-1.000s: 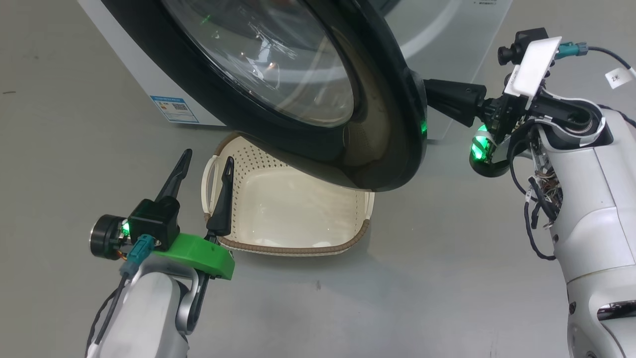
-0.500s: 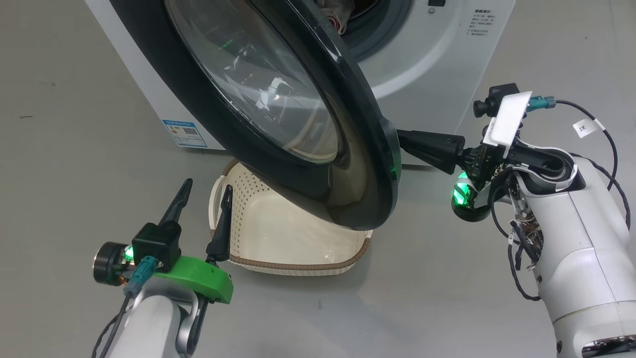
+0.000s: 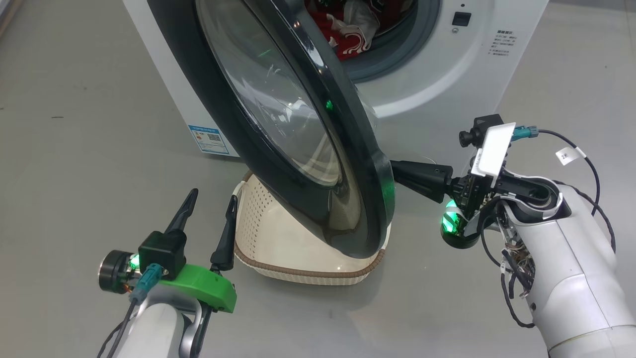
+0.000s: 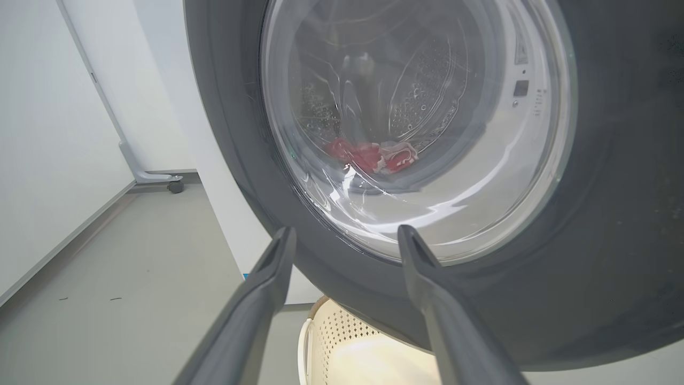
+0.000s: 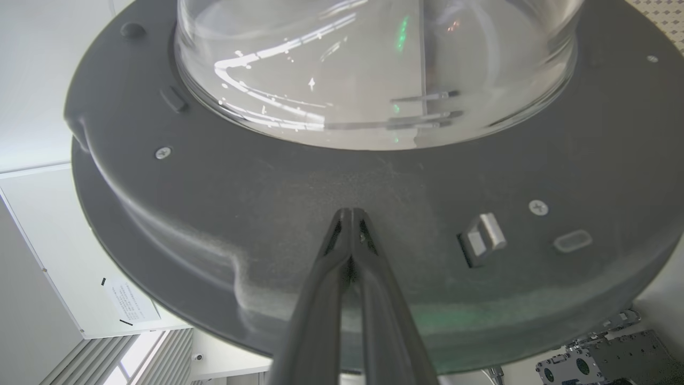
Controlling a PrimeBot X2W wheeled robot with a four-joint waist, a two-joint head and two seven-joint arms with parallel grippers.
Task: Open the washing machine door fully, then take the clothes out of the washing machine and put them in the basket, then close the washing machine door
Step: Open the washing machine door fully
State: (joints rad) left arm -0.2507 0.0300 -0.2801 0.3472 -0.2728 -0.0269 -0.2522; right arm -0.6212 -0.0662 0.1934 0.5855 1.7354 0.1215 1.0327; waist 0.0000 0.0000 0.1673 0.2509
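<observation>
The washing machine [image 3: 447, 74] stands white at the top, with red clothes [image 3: 348, 25] lying in its drum. Its door [image 3: 238, 149], black-rimmed with a glass bowl, stands partly swung out over the cream basket [image 3: 308, 263]. My right gripper [image 3: 397, 173] is shut with nothing in it. Its tips [image 5: 350, 214] press on the door's grey inner face [image 5: 214, 224], left of the latch [image 5: 483, 238]. My left gripper [image 3: 213, 195] is open and holds nothing, just left of the basket. In the left wrist view the left gripper [image 4: 346, 233] faces the door's outer rim [image 4: 588, 214], and the clothes [image 4: 374, 155] show through the glass.
Bare grey floor [image 3: 74, 149] spreads to the left and in front of the basket. A blue label [image 3: 211, 136] marks the machine's lower left corner. In the left wrist view a white wall and a wheeled foot [image 4: 173, 184] stand beyond the machine.
The head camera has tilted up, bringing the drum and clothes into view. The door has swung further open, now slanted with its glass still in view, with my shut right gripper against its inner face. The left gripper stays open.
</observation>
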